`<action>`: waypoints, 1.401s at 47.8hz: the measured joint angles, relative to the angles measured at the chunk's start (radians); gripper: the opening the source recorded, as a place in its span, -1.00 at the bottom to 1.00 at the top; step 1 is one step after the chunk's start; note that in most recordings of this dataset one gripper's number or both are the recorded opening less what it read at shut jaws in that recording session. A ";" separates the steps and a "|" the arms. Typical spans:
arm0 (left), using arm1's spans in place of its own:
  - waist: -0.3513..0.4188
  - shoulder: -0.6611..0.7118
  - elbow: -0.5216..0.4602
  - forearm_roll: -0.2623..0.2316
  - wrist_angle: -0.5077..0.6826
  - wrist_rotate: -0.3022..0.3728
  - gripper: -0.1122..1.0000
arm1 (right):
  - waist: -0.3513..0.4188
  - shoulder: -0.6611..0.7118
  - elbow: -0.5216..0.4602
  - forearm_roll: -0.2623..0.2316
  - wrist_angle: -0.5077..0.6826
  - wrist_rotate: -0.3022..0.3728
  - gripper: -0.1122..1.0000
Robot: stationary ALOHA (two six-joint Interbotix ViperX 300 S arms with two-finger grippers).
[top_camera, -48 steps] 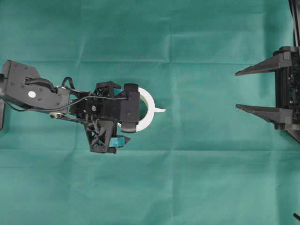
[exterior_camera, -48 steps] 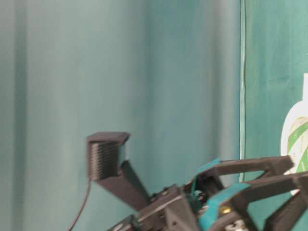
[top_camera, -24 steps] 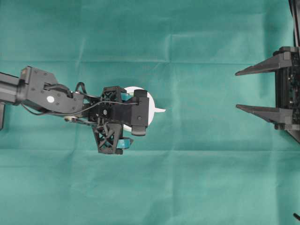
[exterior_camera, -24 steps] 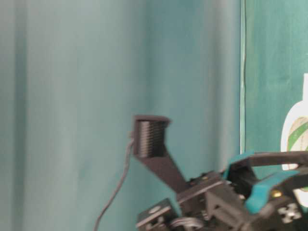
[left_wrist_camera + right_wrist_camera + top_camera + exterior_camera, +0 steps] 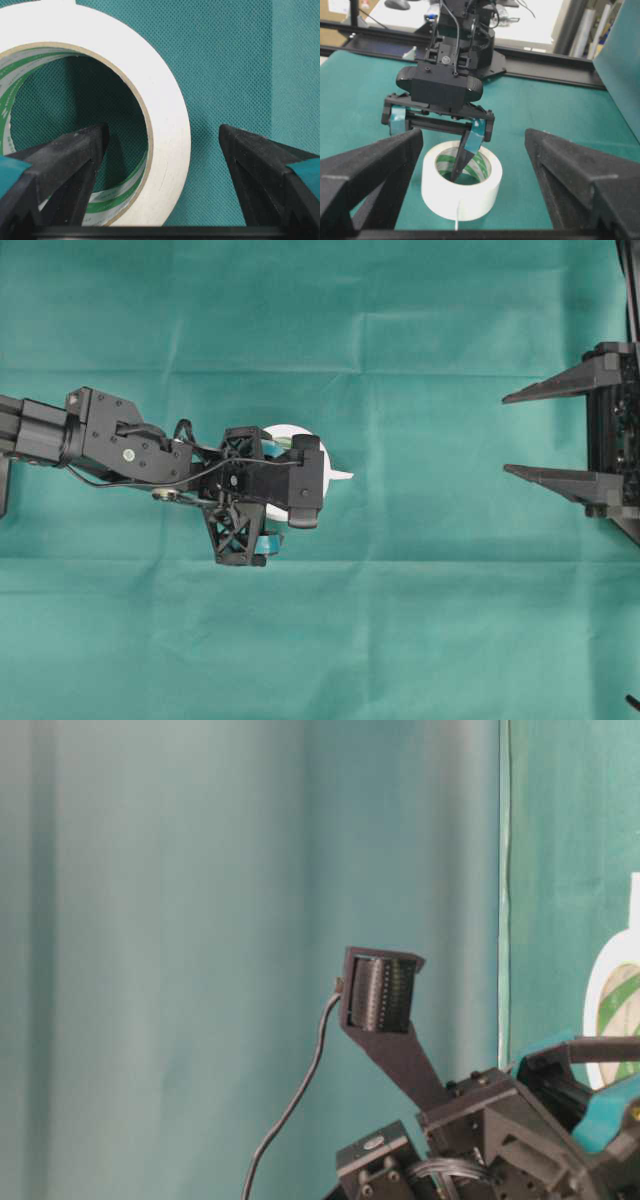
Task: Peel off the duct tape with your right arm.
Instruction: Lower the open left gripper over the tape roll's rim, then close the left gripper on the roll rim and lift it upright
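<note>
Overhead view: looks straight down on the green cloth (image 5: 420, 620), my two arms entering from opposite sides.
Table-level view: sits low and close, facing green drapery, my left arm filling its lower right.
Left wrist view: very near, looking past my left gripper (image 5: 162, 150) at the duct tape (image 5: 165, 100).
Right wrist view: faces across the table between my right gripper (image 5: 472, 150) fingers.
Shared: every view shows the tape.
</note>
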State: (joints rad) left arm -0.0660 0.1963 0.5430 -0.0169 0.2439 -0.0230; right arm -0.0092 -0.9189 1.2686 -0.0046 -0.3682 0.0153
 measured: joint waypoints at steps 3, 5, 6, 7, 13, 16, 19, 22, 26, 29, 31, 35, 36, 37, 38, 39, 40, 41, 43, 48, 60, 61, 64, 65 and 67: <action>0.000 0.000 0.000 0.000 -0.006 -0.002 0.95 | 0.000 0.000 0.000 0.000 0.000 0.000 0.55; 0.000 0.000 0.000 0.000 -0.008 0.000 0.92 | 0.000 0.000 0.002 0.000 0.000 0.000 0.55; 0.000 0.000 0.000 0.000 -0.008 0.000 0.89 | 0.000 0.002 0.002 0.000 0.000 0.000 0.55; 0.000 0.000 0.000 0.002 -0.008 0.000 0.85 | 0.000 0.000 0.002 0.000 0.000 0.000 0.55; 0.000 0.002 0.000 0.000 -0.009 0.009 0.32 | 0.000 0.002 0.002 0.000 0.000 0.003 0.55; 0.002 0.002 0.000 0.000 -0.009 0.012 -0.02 | 0.000 0.000 0.002 0.000 0.000 0.003 0.55; 0.005 0.000 0.000 0.002 -0.008 0.020 -0.26 | 0.000 0.000 0.002 0.000 0.000 0.003 0.54; 0.003 0.000 0.000 0.000 -0.003 0.021 -0.43 | 0.000 0.000 0.002 0.000 0.000 0.003 0.54; 0.005 0.000 -0.002 0.000 0.002 0.038 -0.42 | 0.000 0.000 0.002 0.000 0.000 0.003 0.54; 0.003 0.000 -0.003 0.000 0.006 0.048 -0.42 | 0.000 0.002 0.002 0.000 0.000 0.003 0.54; 0.003 0.000 -0.003 0.000 0.006 0.052 -0.42 | 0.000 0.000 0.002 0.000 0.000 0.003 0.54; 0.003 0.000 -0.003 0.000 0.008 0.054 -0.42 | 0.000 0.002 0.002 0.000 0.000 0.003 0.54; 0.003 0.002 -0.003 0.000 0.008 0.055 -0.42 | 0.000 0.002 0.002 0.000 0.000 0.003 0.54; 0.003 0.000 -0.003 0.000 0.009 0.055 -0.42 | 0.000 0.000 0.002 0.000 0.000 0.003 0.54; 0.003 0.000 -0.003 0.000 0.008 0.055 -0.42 | 0.000 0.000 0.002 0.000 0.000 0.003 0.54; 0.003 0.000 -0.003 -0.002 0.009 0.055 -0.42 | 0.000 0.002 0.002 0.000 -0.002 0.003 0.54; 0.003 0.000 -0.003 0.000 0.009 0.055 -0.42 | 0.000 0.000 0.002 0.000 0.000 0.003 0.54; 0.003 -0.002 -0.005 0.000 0.009 0.055 -0.42 | 0.000 0.002 0.002 0.000 0.000 0.003 0.54; 0.003 -0.005 -0.005 0.000 0.011 0.055 -0.42 | 0.000 0.000 0.002 0.000 0.000 0.003 0.54; 0.002 -0.018 -0.006 0.000 0.028 0.058 -0.42 | 0.000 0.000 0.002 0.000 0.000 0.003 0.54; 0.000 -0.069 -0.061 -0.002 0.112 0.055 -0.42 | 0.000 0.002 0.014 0.000 0.000 0.003 0.54; 0.002 -0.074 -0.067 0.000 0.120 0.055 -0.42 | 0.000 0.002 0.014 0.000 0.000 0.003 0.54; 0.000 -0.086 -0.091 0.000 0.149 0.054 -0.42 | 0.000 0.000 0.015 0.000 0.000 0.003 0.54; 0.002 -0.091 -0.098 -0.002 0.160 0.055 -0.42 | 0.000 0.002 0.015 0.000 -0.002 0.003 0.54; 0.000 -0.101 -0.115 -0.002 0.179 0.055 -0.42 | 0.000 0.000 0.014 0.000 0.000 0.003 0.54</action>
State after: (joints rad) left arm -0.0660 0.0951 0.4280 -0.0184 0.4234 0.0322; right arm -0.0092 -0.9189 1.2824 -0.0046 -0.3682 0.0184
